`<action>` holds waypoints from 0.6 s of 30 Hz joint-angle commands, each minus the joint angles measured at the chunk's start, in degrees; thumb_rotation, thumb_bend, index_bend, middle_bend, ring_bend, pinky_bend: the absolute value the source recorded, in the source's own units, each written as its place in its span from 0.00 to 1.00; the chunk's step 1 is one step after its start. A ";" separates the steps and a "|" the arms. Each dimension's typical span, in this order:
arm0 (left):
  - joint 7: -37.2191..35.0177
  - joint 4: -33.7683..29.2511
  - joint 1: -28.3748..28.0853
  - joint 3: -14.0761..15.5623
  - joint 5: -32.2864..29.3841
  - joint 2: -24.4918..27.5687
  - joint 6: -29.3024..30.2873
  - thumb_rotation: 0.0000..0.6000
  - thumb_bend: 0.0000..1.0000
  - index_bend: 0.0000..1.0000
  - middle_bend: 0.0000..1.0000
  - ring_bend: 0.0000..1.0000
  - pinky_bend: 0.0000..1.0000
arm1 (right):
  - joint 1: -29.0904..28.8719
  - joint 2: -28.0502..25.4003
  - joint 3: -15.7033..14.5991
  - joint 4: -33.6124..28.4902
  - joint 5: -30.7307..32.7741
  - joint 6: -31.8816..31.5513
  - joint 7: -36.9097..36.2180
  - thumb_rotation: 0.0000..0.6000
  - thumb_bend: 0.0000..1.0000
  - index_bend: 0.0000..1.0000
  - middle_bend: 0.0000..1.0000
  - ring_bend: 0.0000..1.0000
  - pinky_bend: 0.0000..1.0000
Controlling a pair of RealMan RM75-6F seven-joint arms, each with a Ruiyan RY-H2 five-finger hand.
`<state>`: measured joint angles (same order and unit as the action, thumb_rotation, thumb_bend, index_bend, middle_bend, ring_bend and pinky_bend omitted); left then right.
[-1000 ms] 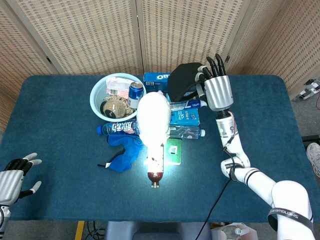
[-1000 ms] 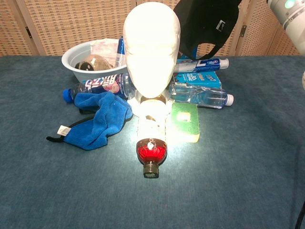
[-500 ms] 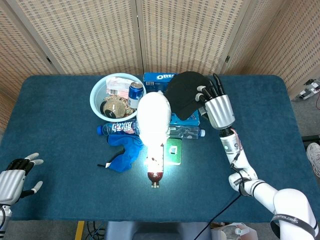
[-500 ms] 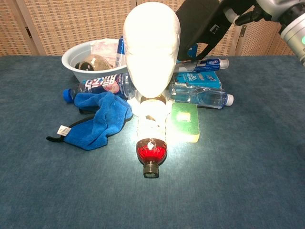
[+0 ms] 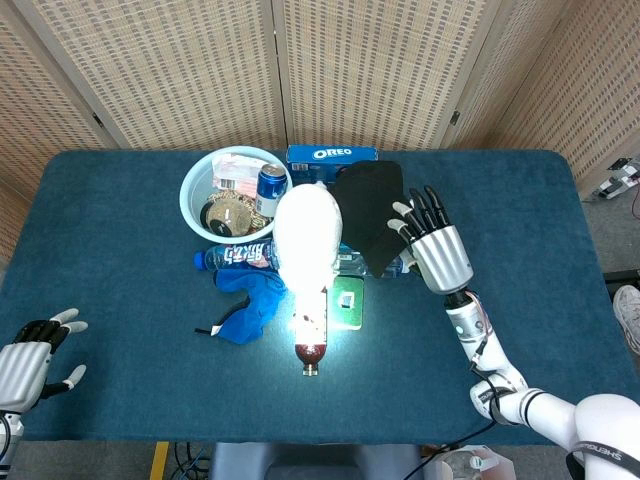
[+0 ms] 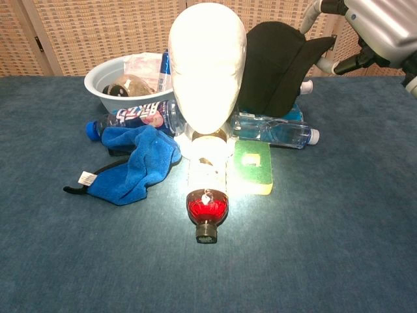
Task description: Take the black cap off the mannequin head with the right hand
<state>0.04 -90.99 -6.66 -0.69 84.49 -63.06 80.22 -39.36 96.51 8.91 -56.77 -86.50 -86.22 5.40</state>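
Note:
The white mannequin head stands bare at the table's middle. The black cap hangs just to its right, low over the blue box and the water bottle. My right hand is at the cap's right side. It holds the cap by the brim, the other fingers spread upward. My left hand hovers at the near left edge of the table, fingers apart and holding nothing.
A pale blue bowl with a can and snacks stands back left. An Oreo box lies behind the head. A blue cloth, a green sponge and a red-filled bottle lie in front.
My right hand has carried the cap down and toward me, from high behind the head to just above the boxes on its right. The left hand has barely moved.

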 commanded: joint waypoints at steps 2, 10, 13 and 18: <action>0.01 -0.16 -0.07 0.03 0.30 0.08 0.07 1.00 0.23 0.29 0.17 0.22 0.15 | 2.18 -2.48 -1.11 -5.49 -0.04 0.92 2.04 1.00 0.11 0.21 0.16 0.00 0.00; 0.19 -0.70 -0.04 0.04 0.70 0.47 0.45 1.00 0.23 0.29 0.17 0.22 0.15 | 4.11 -7.79 -1.64 -15.84 0.13 3.20 6.32 1.00 0.00 0.00 0.00 0.00 0.00; 0.21 -0.87 0.05 0.11 0.84 0.58 0.61 1.00 0.23 0.29 0.17 0.22 0.15 | 4.94 -9.63 -1.54 -18.66 0.01 3.11 7.23 1.00 0.00 0.00 0.00 0.00 0.00; 0.04 -0.91 0.07 0.07 0.87 0.69 0.71 1.00 0.23 0.29 0.17 0.22 0.15 | 6.29 -11.81 -1.21 -21.39 0.43 3.09 8.76 1.00 0.00 0.00 0.00 0.00 0.00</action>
<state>0.08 -91.89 -6.60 -0.62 85.37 -62.38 80.93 -33.49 85.08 7.58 -77.69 -86.30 -83.21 13.81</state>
